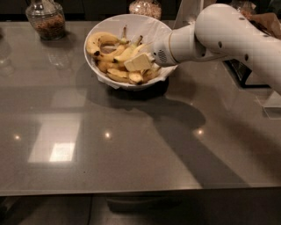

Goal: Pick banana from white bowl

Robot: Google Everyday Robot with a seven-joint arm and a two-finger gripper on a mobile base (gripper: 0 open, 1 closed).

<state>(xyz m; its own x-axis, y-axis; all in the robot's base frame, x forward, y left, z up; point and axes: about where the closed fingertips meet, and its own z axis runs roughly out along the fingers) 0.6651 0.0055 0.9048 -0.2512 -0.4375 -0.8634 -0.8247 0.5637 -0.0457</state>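
Observation:
The white bowl (pixel 97 30) stands at the back middle of the grey table, lined with crinkled white paper. It holds several yellow bananas (pixel 102 40) with brown spots, heaped together. My gripper (pixel 138 62) reaches in from the right on the white arm (pixel 224 30). It sits at the height of the bowl's rim, on the right side of the banana pile and touching it. The bananas under and behind the gripper are partly hidden.
A glass jar (pixel 45 19) with brown contents stands at the back left, and another jar (pixel 145 7) stands behind the bowl. Dark objects (pixel 246 72) and a white item sit at the table's right edge. The grey tabletop (pixel 131 149) stretches toward the front.

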